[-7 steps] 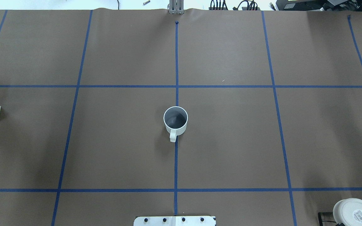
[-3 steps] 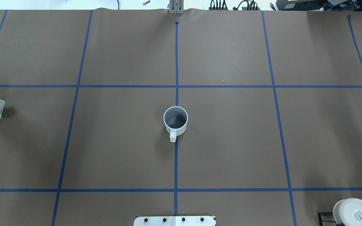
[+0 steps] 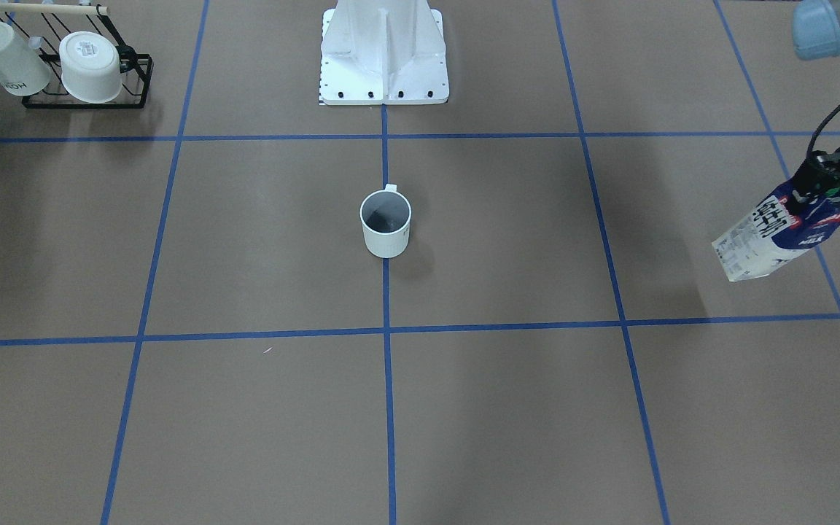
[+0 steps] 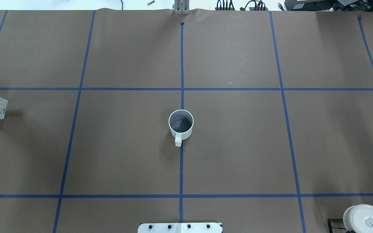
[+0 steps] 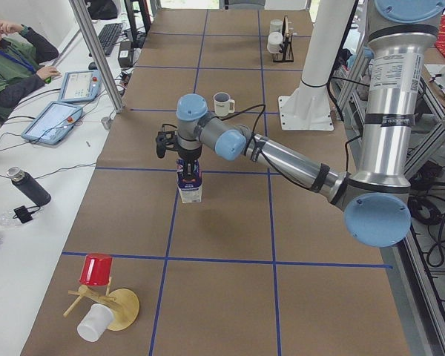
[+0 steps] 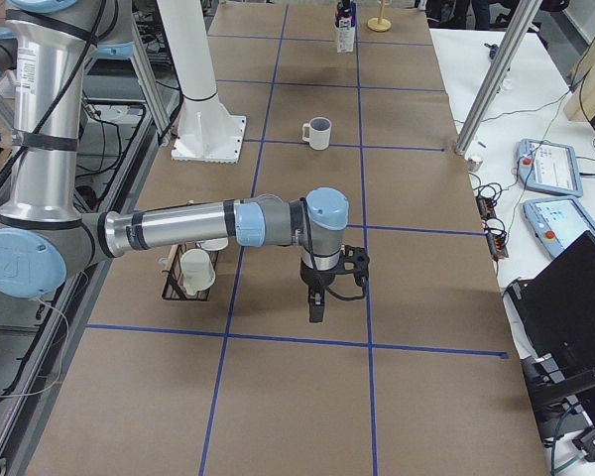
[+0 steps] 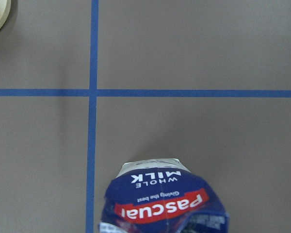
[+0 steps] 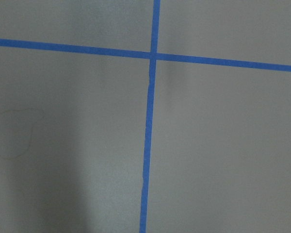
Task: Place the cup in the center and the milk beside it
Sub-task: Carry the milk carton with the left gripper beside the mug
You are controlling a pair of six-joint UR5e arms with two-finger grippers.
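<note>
The cup (image 4: 180,124) stood upright at the center (image 4: 206,136) of the brown surface, on the middle tape line (image 4: 181,64), with its handle toward the robot. That half of the task looked complete.

The step in hand was judged to be the carry of the milk (image 3: 784,233). The left gripper (image 3: 821,186) was closed on the carton's top, by the green cap. It was at the robot's left end of the table, well apart from the cup. The carton's base was clear of the surface.

The next move would call for a long traverse toward the middle. A set-down just beside the cup would follow, touching neither its wall nor its handle. A carton held by the top may swing, so a slow, level lowering seemed advisable.

The right gripper (image 6: 317,297) hung over bare surface near the mug rack (image 6: 188,278). Its opening could not be told.

The overhead view showed only a corner of the carton at its left edge, while the front-facing view showed the whole carton and the grasp. The left wrist view most clearly showed the label, with its red band and "WHOLE MILK". The right wrist view showed only tape lines.
</note>
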